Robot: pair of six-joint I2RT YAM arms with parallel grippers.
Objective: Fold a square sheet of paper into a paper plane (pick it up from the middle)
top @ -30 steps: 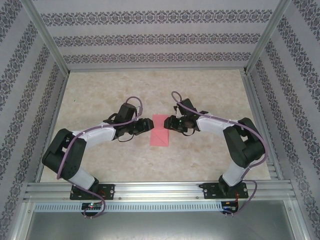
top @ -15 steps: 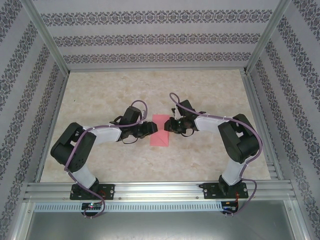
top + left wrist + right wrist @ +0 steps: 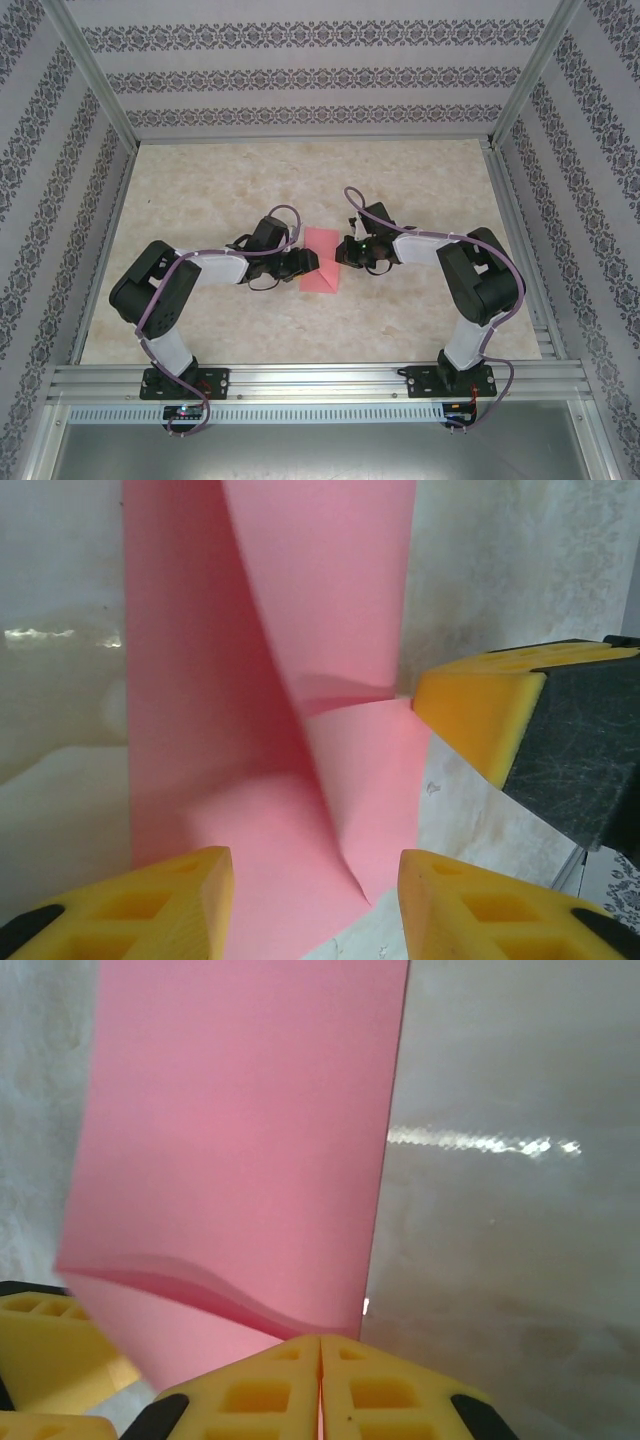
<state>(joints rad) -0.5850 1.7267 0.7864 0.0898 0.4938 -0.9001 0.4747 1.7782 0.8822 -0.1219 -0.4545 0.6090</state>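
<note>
- The square sheet of paper (image 3: 321, 262) lies mid-worktop (image 3: 200, 190), already creased and doubled over.
- The right tool (image 3: 341, 252), at the sheet's right edge, is clenched on that edge, which curls up, likely for a pickup from the middle.
- The left tool (image 3: 307, 263), at the sheet's left edge, stands released, its fingers straddling the paper, seemingly ready to pinch.

Left gripper (image 3: 309, 262) and right gripper (image 3: 343, 252) press in on the pink paper sheet (image 3: 325, 272) from either side; both flanks blocked. Bare table (image 3: 300, 180) beyond the sheet, and between it and the near aluminium rail (image 3: 320, 375), stands open.
</note>
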